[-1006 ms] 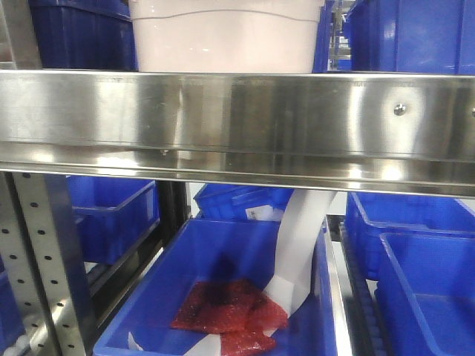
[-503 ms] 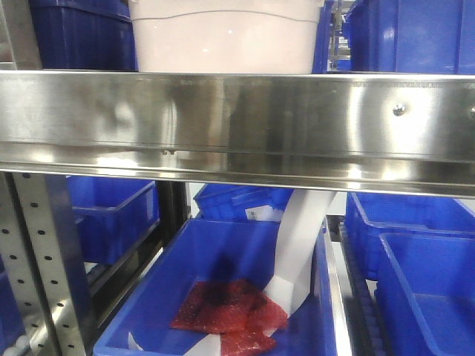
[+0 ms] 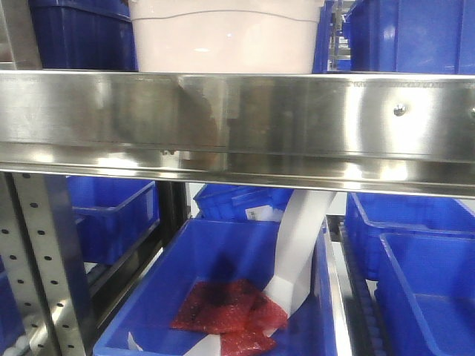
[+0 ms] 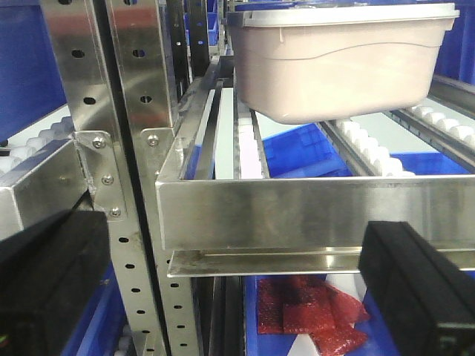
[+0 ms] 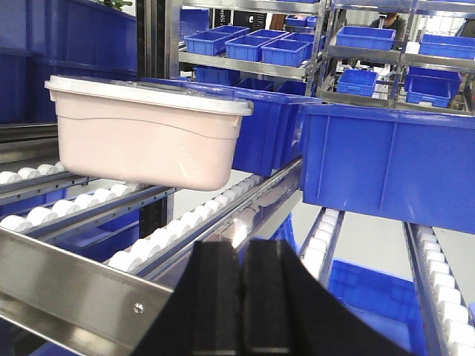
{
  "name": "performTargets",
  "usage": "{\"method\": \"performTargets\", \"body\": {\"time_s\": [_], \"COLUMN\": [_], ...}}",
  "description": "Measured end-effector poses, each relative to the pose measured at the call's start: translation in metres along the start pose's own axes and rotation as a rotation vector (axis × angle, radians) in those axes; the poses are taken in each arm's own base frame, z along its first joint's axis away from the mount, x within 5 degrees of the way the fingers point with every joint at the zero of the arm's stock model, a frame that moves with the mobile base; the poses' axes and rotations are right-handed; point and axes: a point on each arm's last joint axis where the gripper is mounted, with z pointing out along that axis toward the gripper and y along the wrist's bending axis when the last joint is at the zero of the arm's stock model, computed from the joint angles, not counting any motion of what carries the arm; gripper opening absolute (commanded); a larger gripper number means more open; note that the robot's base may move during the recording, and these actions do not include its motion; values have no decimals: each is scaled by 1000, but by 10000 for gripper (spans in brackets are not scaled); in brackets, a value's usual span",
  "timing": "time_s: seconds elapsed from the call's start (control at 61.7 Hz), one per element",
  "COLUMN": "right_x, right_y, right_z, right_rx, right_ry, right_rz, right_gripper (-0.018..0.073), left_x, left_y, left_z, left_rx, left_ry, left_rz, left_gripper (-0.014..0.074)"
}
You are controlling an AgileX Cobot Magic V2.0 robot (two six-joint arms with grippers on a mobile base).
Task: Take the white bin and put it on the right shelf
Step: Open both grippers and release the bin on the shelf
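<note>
The white bin (image 3: 226, 37) is an off-white tub with a lid. It sits on the roller tracks of the right shelf, behind the shiny front rail (image 3: 237, 119), with blue crates on both sides. In the left wrist view the bin (image 4: 334, 67) stands above and beyond the rail (image 4: 312, 211). My left gripper (image 4: 234, 241) hangs open in front of the rail, holding nothing. In the right wrist view the bin (image 5: 148, 133) is up and to the left. My right gripper (image 5: 243, 256) is shut and empty, reaching over the rail (image 5: 67, 289) to the right of the bin.
Blue crates (image 5: 386, 163) stand on the rollers right of the bin, and more fill the racks behind. Below the shelf a blue crate (image 3: 223, 289) holds red bubble-wrap bags (image 3: 230, 315) and a white paper strip. A perforated upright (image 4: 141, 185) stands left of the shelf.
A dark reflection has spread across the front rail left of centre. The bin and the crates have not moved.
</note>
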Motion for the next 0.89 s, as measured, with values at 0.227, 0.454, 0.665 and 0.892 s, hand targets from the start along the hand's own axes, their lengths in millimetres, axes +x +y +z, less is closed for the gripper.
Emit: {"method": "performTargets", "body": {"time_s": [0.227, 0.454, 0.665, 0.892], "right_x": [0, 0, 0, 0], "right_y": [0, 0, 0, 0], "right_z": [0, 0, 0, 0], "right_rx": [0, -1, -1, -1], "right_ry": [0, 0, 0, 0], "right_rz": [0, 2, 2, 2], "right_gripper": [68, 68, 68, 68], "left_x": [0, 0, 0, 0], "left_y": [0, 0, 0, -1], "left_z": [0, 0, 0, 0], "left_rx": [0, 0, 0, 7], "left_ry": [0, 0, 0, -3], "left_rz": [0, 2, 2, -20], "left_gripper": [-118, -118, -118, -118]}}
